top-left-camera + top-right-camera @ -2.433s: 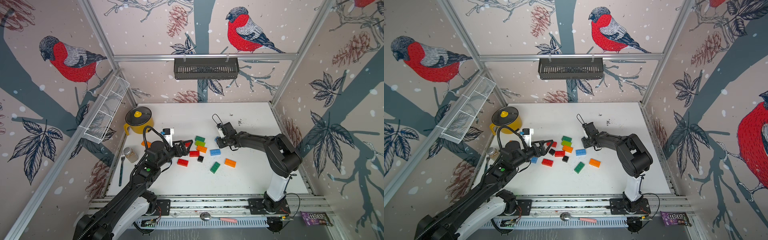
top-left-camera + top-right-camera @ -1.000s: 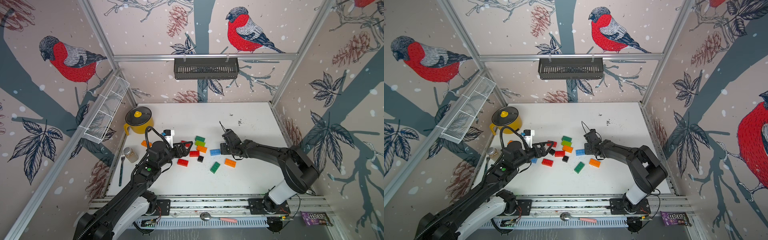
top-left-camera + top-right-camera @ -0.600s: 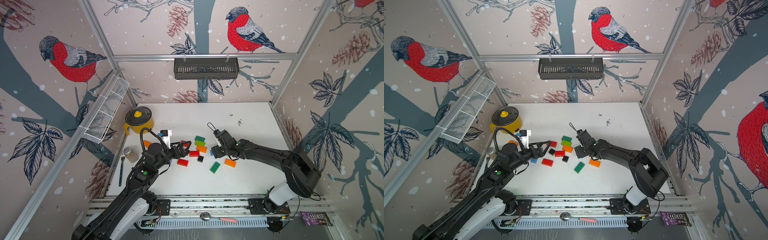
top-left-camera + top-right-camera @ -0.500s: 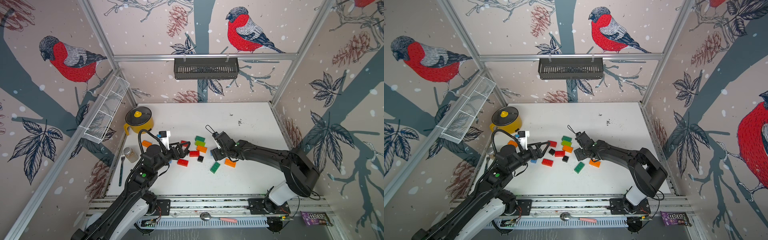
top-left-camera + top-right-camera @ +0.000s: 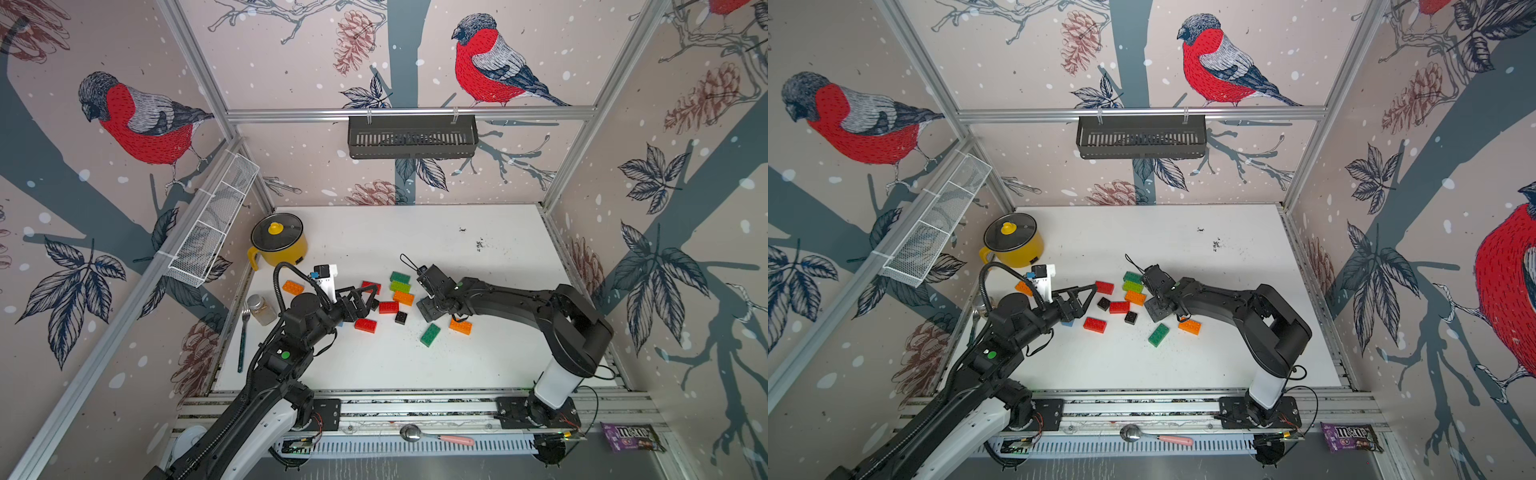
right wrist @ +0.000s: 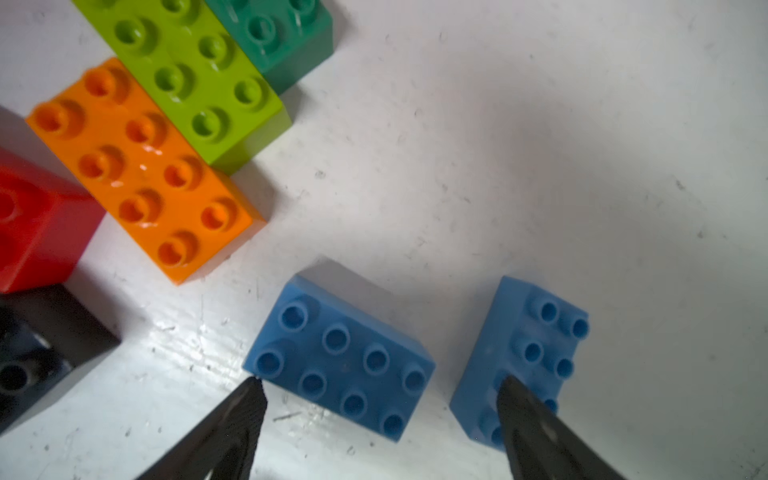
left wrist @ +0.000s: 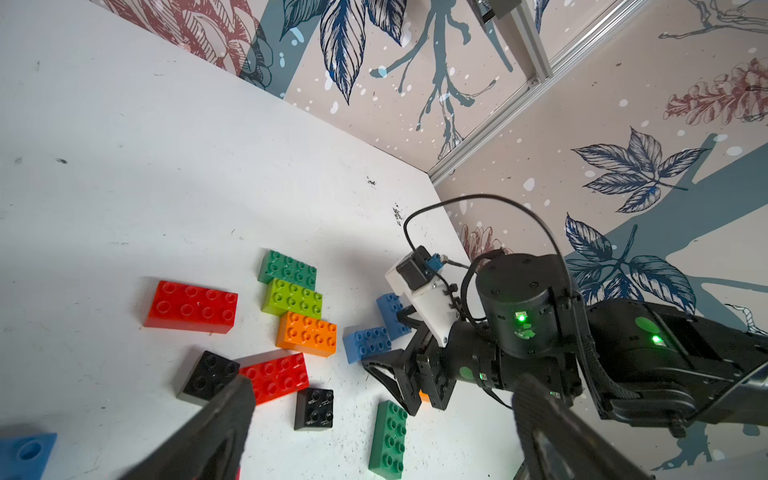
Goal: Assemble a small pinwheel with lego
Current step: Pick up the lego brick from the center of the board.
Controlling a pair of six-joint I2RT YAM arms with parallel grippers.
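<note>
You had the pieces lying loose and studs up on the worktop [image 5: 415, 241]. A dark green brick [image 5: 400, 276], a lime brick [image 5: 400, 286] and an orange brick [image 5: 403, 297] lay touching in a stepped row. Just beside them sat a blue brick [image 6: 338, 359] and a second blue brick [image 6: 523, 357] — near each other, apart, set at an angle.

To the left of the row lay a far red brick [image 5: 371, 286], a middle red brick [image 5: 388, 307] and a near red brick [image 5: 365, 325]. Among them were one black square [image 5: 401, 317] and another black square [image 5: 1104, 303].

Nearer the front edge lay a second dark green brick [image 5: 429, 335] and a second orange brick [image 5: 460, 326], close but apart. A third orange brick [image 5: 293, 287] lay well apart at the left, and a third blue brick [image 5: 1068, 322] showed only a corner.
</note>
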